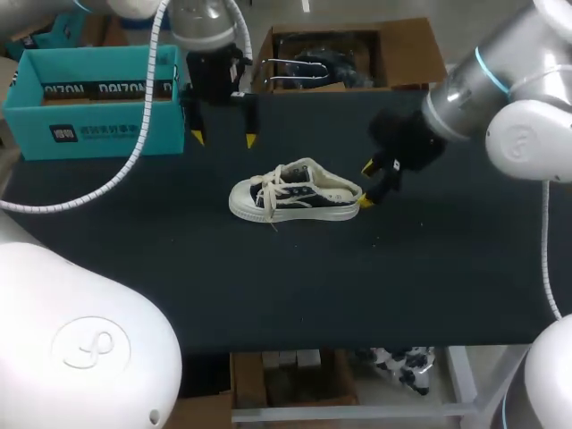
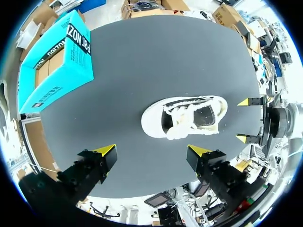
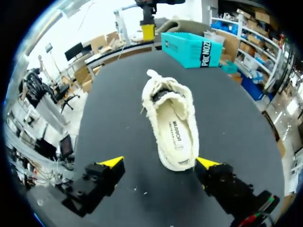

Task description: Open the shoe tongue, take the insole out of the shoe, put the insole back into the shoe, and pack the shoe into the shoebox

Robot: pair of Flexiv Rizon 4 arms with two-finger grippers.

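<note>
Head view: your cream-and-black low-top canvas shoe (image 1: pixel 295 192) stands mid black worktop (image 1: pixel 268 286), both jaws wide and empty, right tip (image 1: pixel 365 202) beside the heel; closing off-centre would likely shove it aside.

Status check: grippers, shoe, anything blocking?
Left gripper open, hovering beyond shoe. Right gripper open at its heel. Insole inside; shoebox apart, nothing between.

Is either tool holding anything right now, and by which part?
Nothing is held. The left tool hangs open above the table beside the shoe; the right tool is open at the shoe's heel, not clamped on it.
</note>
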